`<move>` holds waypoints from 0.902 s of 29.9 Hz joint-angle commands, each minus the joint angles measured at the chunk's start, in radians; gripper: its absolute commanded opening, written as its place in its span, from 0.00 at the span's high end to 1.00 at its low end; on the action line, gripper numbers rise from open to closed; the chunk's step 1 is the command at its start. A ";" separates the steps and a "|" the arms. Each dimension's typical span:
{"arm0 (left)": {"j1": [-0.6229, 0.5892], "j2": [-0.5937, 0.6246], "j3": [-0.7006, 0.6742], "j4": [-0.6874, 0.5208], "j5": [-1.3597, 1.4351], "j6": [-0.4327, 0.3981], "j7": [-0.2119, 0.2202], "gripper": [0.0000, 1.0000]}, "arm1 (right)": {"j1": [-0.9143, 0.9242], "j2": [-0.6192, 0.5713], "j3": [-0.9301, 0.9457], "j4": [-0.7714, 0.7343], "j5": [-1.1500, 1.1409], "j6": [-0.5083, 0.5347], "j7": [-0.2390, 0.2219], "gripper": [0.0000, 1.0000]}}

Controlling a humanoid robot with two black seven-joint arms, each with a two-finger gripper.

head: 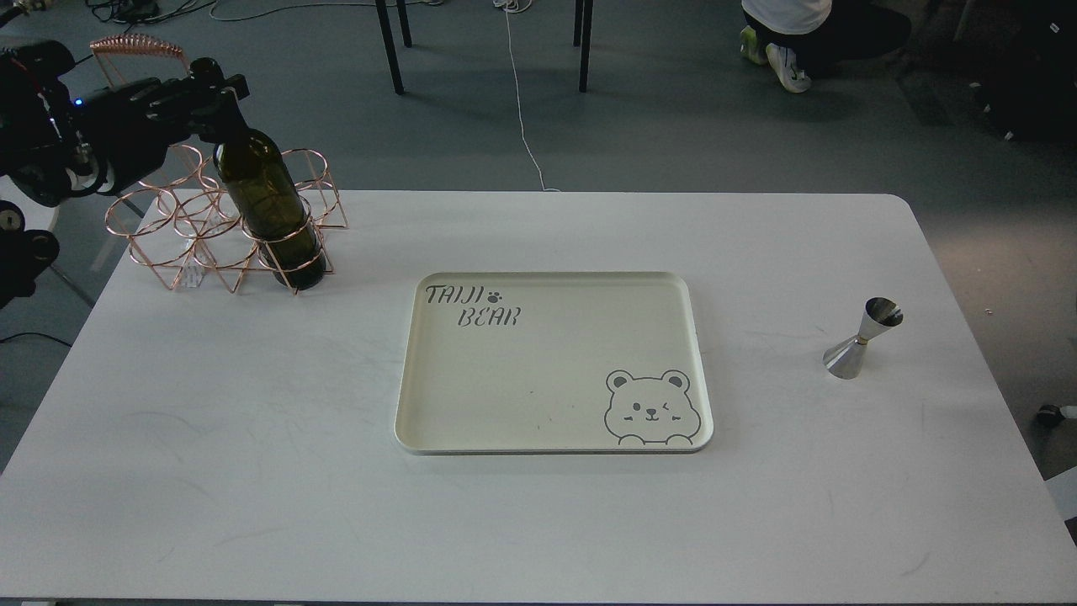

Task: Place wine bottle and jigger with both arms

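Early in the task, by the look of it. Wine bottle point(267, 210) upright in the near right ring of a copper wire rack point(227, 227) at the far left of the white table point(252, 471). Left gripper point(210, 97) up at the bottle's neck, dark fingers against dark glass; seemingly closed around the neck, though impossible to tell for certain whether gripping or merely alongside. Bottle base down inside the rack ring, so nearly in place. Jigger point(862, 338) standing alone near the right edge of the table, tilted-looking in this view but resting on its wider cone, well apart from everything else, untouched. Right arm and gripper nowhere in view. Cream tray point(404, 404) with a bear drawing at the table's middle, bare, probably the destination for the jigger. Nothing placed so far: bottle to be set down in the rack and let go, jigger to be picked up by the right side and brought left. Main risk: bottle snagging the wire ring on the way in
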 commanded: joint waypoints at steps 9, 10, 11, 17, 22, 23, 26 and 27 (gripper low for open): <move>-0.050 0.033 -0.052 0.000 -0.330 0.065 -0.006 0.03 | -0.003 0.000 0.004 -0.005 0.001 -0.005 0.000 0.03; -0.060 0.050 -0.052 0.000 -0.415 0.066 -0.006 0.03 | -0.006 0.000 0.004 -0.003 0.001 -0.003 0.000 0.03; -0.066 0.066 -0.054 0.000 -0.503 0.068 -0.007 0.03 | -0.009 0.000 0.002 -0.003 0.001 -0.003 0.000 0.03; -0.054 0.110 -0.051 0.000 -1.065 0.065 -0.040 0.02 | -0.032 -0.002 0.001 -0.011 -0.001 -0.015 0.000 0.01; -0.002 0.121 -0.049 0.002 -1.516 0.036 -0.040 0.02 | -0.065 -0.002 0.005 -0.024 0.001 -0.012 0.000 0.01; 0.014 0.121 -0.049 0.003 -1.579 0.016 -0.041 0.02 | -0.066 0.000 0.007 -0.024 0.001 -0.012 0.000 0.01; 0.055 0.112 -0.049 0.034 -1.720 -0.052 -0.050 0.02 | -0.087 0.003 0.007 -0.023 0.007 -0.005 0.000 0.01; 0.068 0.103 -0.048 0.061 -1.766 -0.079 -0.061 0.02 | -0.106 0.005 0.004 -0.024 0.007 -0.009 0.000 0.01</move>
